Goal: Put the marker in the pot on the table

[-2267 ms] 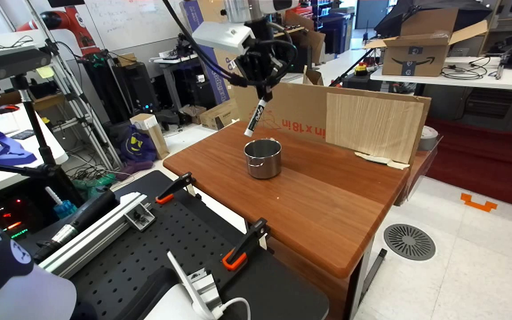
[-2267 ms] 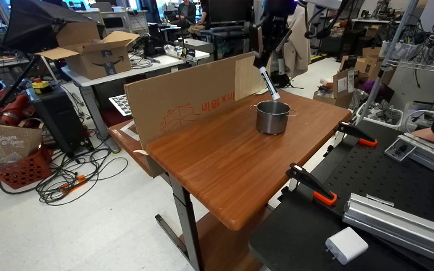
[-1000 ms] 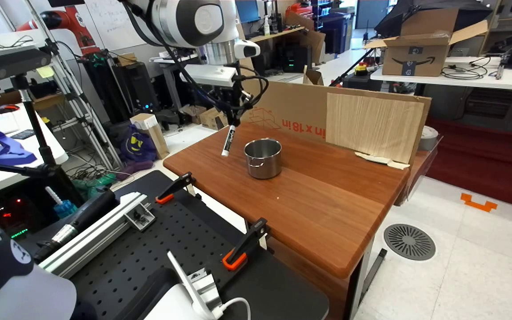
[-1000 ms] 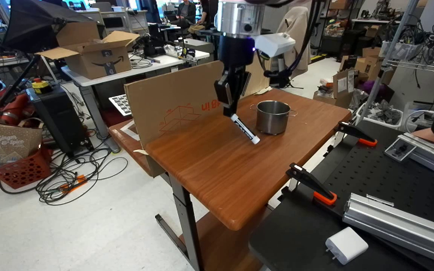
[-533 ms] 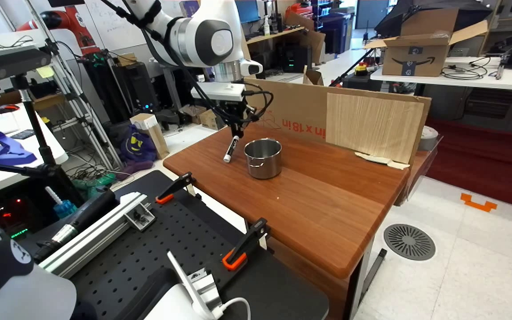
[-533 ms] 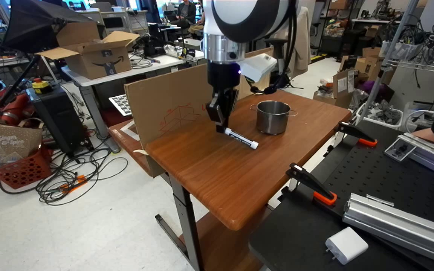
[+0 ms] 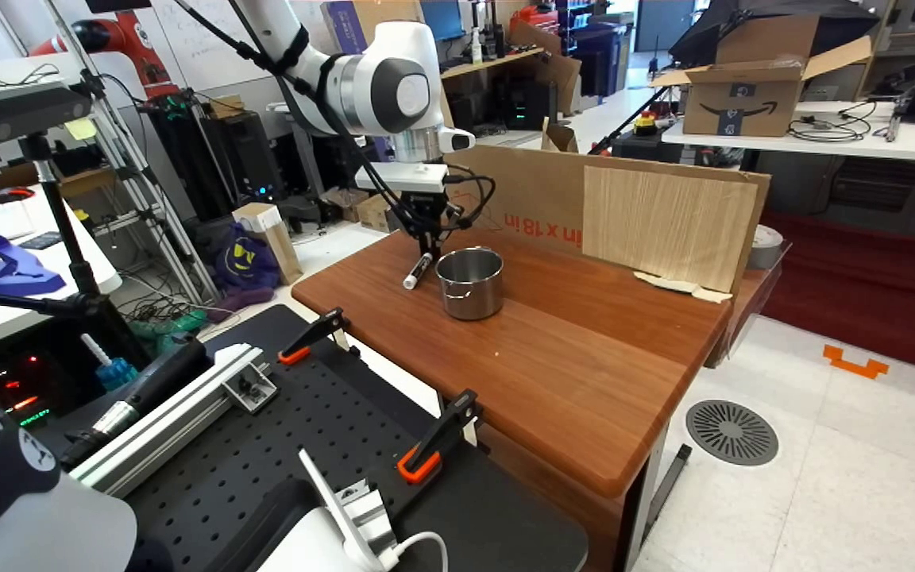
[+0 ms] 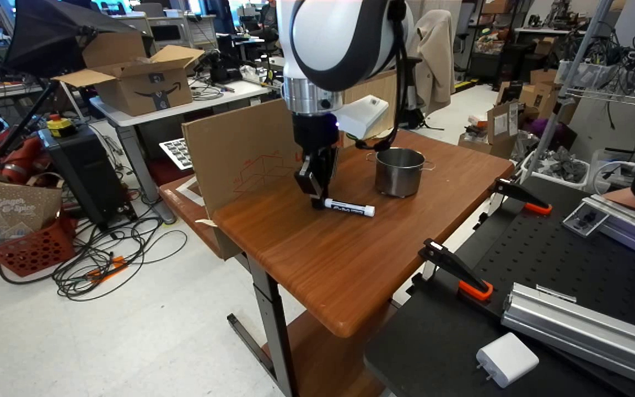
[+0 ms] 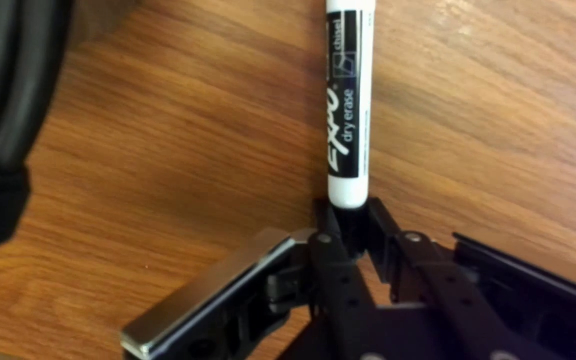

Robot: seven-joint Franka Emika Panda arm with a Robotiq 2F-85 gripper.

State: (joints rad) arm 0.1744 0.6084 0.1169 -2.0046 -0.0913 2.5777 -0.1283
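Observation:
The marker, white with a black label, is low over the table's wooden top (image 7: 569, 357), lying nearly flat, in both exterior views (image 7: 416, 274) (image 8: 350, 207); I cannot tell whether it touches the wood. My gripper (image 8: 318, 202) is shut on its black end, also in an exterior view (image 7: 427, 248). In the wrist view the marker (image 9: 349, 110) points away from the gripper (image 9: 349, 215), its black end between the fingertips. The silver pot (image 7: 470, 291) stands upright beside the marker, apart from it in an exterior view (image 8: 398, 177). The pot's inner bottom is hidden.
A cardboard sheet (image 7: 521, 191) stands along the table's far edge, also in an exterior view (image 8: 257, 149). Orange-handled clamps (image 7: 430, 449) (image 8: 458, 270) grip the edge of the black perforated workbench (image 7: 330, 413) beside the table. Black cables (image 9: 18, 90) hang beside the gripper.
The gripper moved with the marker from above the pot to beside it, then down toward the table. The marker tilted from steep to nearly flat. The pot has not moved.

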